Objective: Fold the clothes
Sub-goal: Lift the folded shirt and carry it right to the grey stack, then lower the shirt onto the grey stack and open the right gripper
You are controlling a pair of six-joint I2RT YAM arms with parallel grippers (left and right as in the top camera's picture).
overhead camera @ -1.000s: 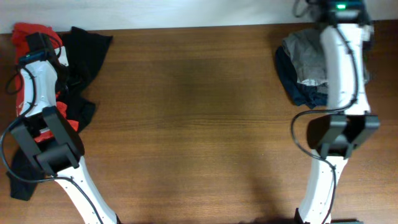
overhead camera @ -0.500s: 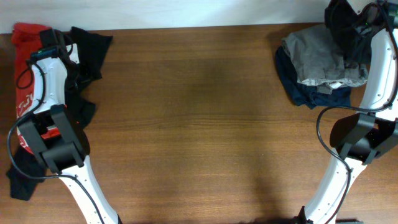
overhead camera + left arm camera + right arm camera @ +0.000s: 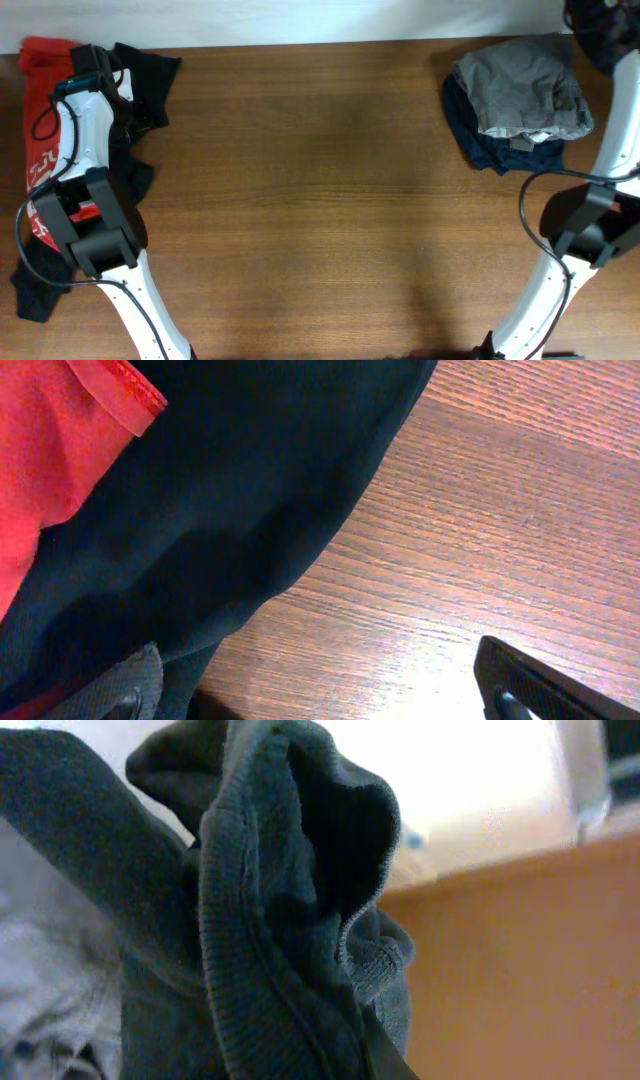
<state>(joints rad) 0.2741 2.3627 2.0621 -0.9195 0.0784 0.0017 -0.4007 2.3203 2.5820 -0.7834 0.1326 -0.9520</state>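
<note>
Left hand (image 3: 320,695): released; we see its arm stretched to the tabletop's (image 3: 320,150) far-left corner.
Right hand (image 3: 592,18): clenched on a dark garment (image 3: 260,920), mostly cropped.

One table (image 3: 320,200). Two arms: left arm (image 3: 72,130), right arm (image 3: 618,140). Far-left corner: one red garment (image 3: 40,60); black cloth (image 3: 150,70), number of pieces not determinable. Far-right corner: one grey garment (image 3: 520,85), one navy garment (image 3: 500,155), one dark garment (image 3: 270,920), lifted.
</note>
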